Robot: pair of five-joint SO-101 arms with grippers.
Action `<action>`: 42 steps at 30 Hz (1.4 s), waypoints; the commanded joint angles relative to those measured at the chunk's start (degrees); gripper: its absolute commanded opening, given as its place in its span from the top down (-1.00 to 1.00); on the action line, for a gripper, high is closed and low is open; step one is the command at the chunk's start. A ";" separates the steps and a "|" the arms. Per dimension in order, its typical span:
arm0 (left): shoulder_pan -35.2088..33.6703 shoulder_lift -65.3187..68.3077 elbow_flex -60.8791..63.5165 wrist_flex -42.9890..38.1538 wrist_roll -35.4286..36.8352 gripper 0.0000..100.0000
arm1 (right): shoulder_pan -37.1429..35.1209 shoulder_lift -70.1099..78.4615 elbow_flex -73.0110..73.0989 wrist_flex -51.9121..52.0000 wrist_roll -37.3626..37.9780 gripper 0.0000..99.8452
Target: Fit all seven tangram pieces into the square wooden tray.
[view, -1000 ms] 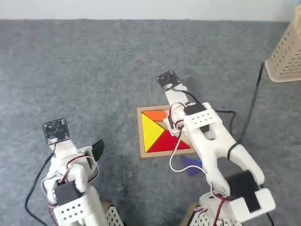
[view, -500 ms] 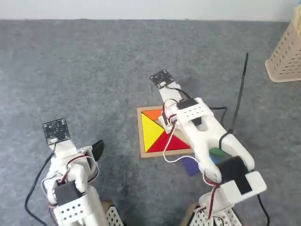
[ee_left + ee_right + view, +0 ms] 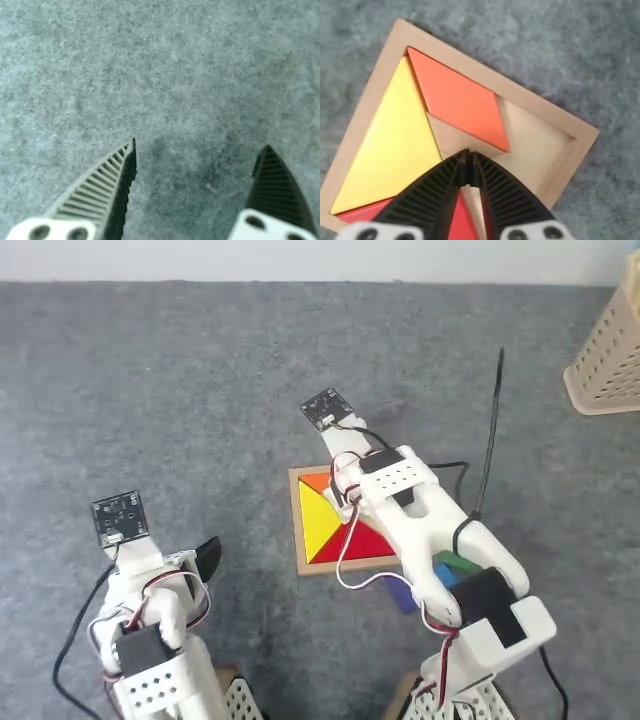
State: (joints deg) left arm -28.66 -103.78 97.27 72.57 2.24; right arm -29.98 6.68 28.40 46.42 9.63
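While the right gripper hangs over the square wooden tray, its fingers meet, holding nothing | yellow triangle, orange parallelogram, red piece sit in tray | green piece, blue piece, purple piece lie just beside tray | left gripper: jaws spread wide above carpet

Me watching right hand hovering over wooden tray, fingers pressing together, tips pointing at bare wood just beside orange parallelogram. Yellow triangle lying against orange piece; red piece touching yellow. Grey carpet surrounding tray.
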 commanded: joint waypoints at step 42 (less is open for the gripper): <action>0.09 -0.70 -0.75 -0.09 -0.09 0.29 | 26.86 -11.82 17.14 12.26 -0.70 0.57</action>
State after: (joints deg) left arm -28.66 -103.78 97.27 72.57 2.24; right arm -1.32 -8.79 46.24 61.45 9.54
